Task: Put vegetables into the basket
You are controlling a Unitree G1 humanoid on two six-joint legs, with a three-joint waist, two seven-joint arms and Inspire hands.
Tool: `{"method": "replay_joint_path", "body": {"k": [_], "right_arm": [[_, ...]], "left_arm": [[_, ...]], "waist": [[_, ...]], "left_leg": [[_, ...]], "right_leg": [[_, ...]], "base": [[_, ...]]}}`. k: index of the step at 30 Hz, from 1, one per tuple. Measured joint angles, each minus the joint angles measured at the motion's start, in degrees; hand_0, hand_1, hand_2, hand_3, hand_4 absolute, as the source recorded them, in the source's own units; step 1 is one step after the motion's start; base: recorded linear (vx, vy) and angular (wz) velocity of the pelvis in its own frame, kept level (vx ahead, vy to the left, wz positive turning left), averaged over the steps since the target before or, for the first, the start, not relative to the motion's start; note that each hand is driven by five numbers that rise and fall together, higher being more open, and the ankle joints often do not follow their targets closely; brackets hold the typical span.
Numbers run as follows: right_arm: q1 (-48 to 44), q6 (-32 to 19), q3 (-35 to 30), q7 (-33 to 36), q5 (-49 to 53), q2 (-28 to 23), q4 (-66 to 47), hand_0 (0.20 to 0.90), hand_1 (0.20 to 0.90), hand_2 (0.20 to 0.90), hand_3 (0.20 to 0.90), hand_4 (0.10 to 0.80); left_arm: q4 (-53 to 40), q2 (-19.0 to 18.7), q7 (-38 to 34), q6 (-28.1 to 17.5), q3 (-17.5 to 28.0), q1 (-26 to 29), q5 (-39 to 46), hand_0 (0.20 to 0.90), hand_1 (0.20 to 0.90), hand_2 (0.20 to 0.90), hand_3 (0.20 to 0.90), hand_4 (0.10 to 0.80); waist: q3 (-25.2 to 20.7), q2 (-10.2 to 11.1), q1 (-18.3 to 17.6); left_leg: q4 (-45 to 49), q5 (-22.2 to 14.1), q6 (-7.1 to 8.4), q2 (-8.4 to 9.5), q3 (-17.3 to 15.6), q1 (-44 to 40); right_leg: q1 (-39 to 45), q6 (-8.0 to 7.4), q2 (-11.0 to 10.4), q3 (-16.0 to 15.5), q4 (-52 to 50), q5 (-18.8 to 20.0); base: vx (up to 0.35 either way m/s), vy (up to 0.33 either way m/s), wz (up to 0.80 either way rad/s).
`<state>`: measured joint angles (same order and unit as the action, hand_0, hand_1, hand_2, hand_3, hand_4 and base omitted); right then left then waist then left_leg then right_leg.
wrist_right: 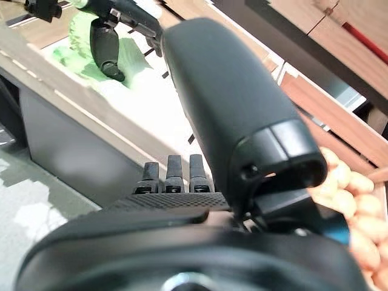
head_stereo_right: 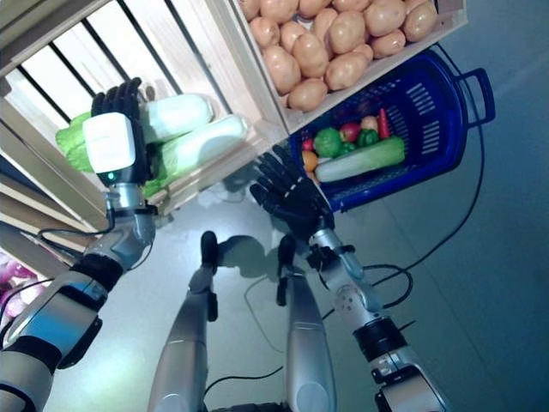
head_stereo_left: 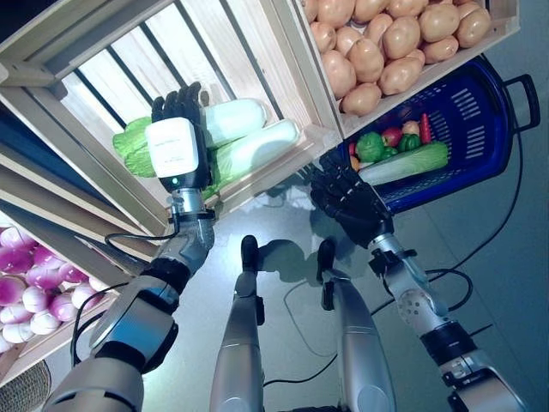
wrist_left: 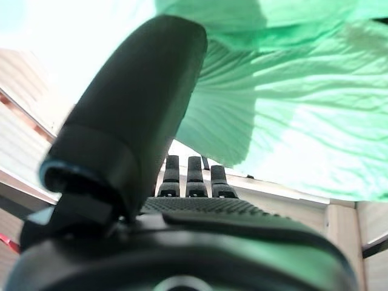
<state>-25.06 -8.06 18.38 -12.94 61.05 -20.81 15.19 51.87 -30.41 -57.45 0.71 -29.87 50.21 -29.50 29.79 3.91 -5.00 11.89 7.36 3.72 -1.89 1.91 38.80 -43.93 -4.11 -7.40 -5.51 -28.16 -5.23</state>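
Two pale napa cabbages (head_stereo_left: 249, 137) with green leafy ends lie in a slatted wooden crate (head_stereo_left: 103, 103). My left hand (head_stereo_left: 176, 150) is inside the crate, laid over their leafy ends. Its fingers (wrist_left: 194, 179) are straight, and the green cabbage leaf (wrist_left: 291, 121) fills the space just past them. My right hand (head_stereo_left: 347, 202) hangs open, fingers spread and holding nothing, below the crate's front edge, beside the blue basket (head_stereo_left: 485, 103). In the basket lie another napa cabbage (head_stereo_left: 403, 163), a green pepper (head_stereo_left: 371, 146), a red tomato (head_stereo_left: 392, 136) and other small vegetables.
A wooden crate full of potatoes (head_stereo_left: 386, 43) stands next to the cabbage crate, above the basket. Purple-and-white round vegetables (head_stereo_left: 34, 283) fill a lower crate at the left. Grey floor lies below the hands.
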Motion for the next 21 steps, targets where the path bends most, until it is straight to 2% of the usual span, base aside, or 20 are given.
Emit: {"method": "replay_joint_path", "body": {"k": [4, 19, 20, 21], "right_arm": [[-1.86, -0.21, -0.15, 0.01, 0.01, -0.04, 0.0, 0.9, 0.9, 0.9, 0.9, 0.8], [-4.54, -0.3, -0.11, 1.03, -2.24, 1.06, 0.2, 0.9, 0.9, 0.9, 0.9, 0.8], [-4.61, -0.3, -0.11, 1.03, -2.24, 1.06, 0.2, 0.9, 0.9, 0.9, 0.9, 0.8], [-4.7, -0.32, -0.12, 1.04, -2.24, 1.06, 0.2, 0.9, 0.9, 0.9, 0.9, 0.8]], "left_arm": [[0.52, -0.3, -1.44, 0.0, -0.23, 1.73, 0.0, 0.9, 0.9, 0.9, 0.9, 0.8], [1.54, -0.16, -5.19, 0.2, -0.04, 6.65, -0.12, 0.9, 0.9, 0.9, 0.9, 0.8], [1.7, -0.15, -5.19, 0.25, -0.05, 6.79, -0.14, 0.778, 0.778, 0.778, 0.778, 0.718], [1.79, -0.16, -5.19, 0.36, -0.05, 6.99, -0.16, 0.516, 0.516, 0.516, 0.516, 0.544]], "waist": [[-0.03, 1.09, -0.22], [-0.02, 1.3, -0.08], [-0.02, 1.3, -0.1], [-0.02, 1.31, -0.12]], "left_leg": [[0.72, -0.06, 0.07, -0.07, 0.13, 1.39], [2.89, -0.24, 0.52, -0.09, 0.89, 7.23], [2.97, -0.24, 0.52, -0.08, 0.93, 7.31], [3.41, -0.34, 0.54, -0.07, 0.99, 7.62]], "right_leg": [[-1.16, -0.03, 0.24, 0.18, -0.19, 0.01], [-6.61, 0.25, 0.47, 0.15, -2.15, -0.13], [-6.62, 0.25, 0.47, 0.14, -2.15, -0.13], [-6.71, 0.25, 0.48, 0.13, -2.19, -0.14]], "base": [[-0.008, 0.003, 0.0], [-0.001, -0.007, 0.01], [0.0, 0.0, 0.0], [0.0, 0.0, 0.0]]}}
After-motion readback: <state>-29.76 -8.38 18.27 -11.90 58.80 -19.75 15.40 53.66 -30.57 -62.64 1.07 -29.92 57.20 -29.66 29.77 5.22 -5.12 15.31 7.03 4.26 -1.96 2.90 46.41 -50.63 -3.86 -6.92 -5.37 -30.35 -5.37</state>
